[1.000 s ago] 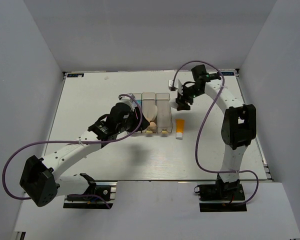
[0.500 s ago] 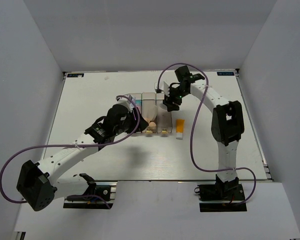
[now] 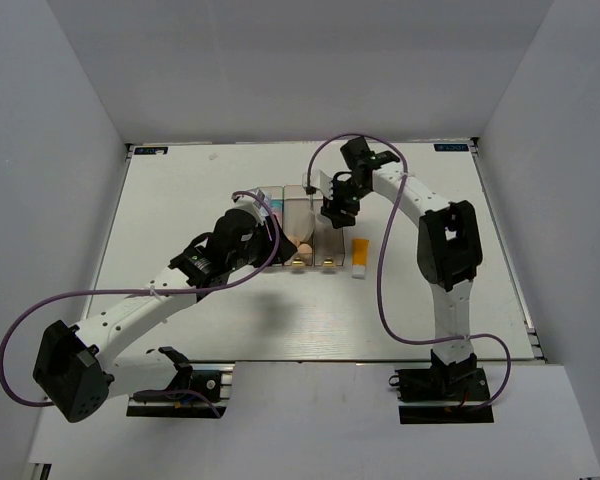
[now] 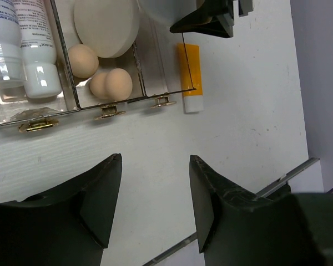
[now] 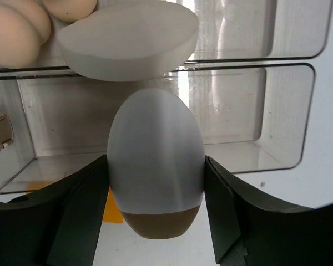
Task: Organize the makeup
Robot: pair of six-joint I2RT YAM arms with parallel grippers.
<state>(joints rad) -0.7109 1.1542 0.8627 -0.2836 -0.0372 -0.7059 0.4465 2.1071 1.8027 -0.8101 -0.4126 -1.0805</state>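
My right gripper (image 5: 155, 169) is shut on a white-tan oval (image 5: 155, 177) and holds it just above the clear right bin (image 5: 255, 111). Seen from above, that gripper (image 3: 336, 212) hangs over the far end of the bin row. The middle bin (image 4: 137, 61) holds a round cream puff (image 4: 106, 25) and beige sponges (image 4: 114, 83). Two white tubes (image 4: 22, 44) lie in the left bin. An orange white-capped tube (image 3: 359, 256) lies on the table right of the bins. My left gripper (image 4: 155, 166) stands open and empty over bare table in front of the bins.
The three clear bins (image 3: 326, 245) sit side by side mid-table, with gold latches (image 4: 111, 111) on their near ends. White walls enclose the white table (image 3: 180, 210). The table's metal front edge (image 4: 288, 177) shows in the left wrist view.
My right arm has swung left with the oval, from beyond the bins' right side to above the right bin. The left arm shifted slightly, its jaws unchanged.
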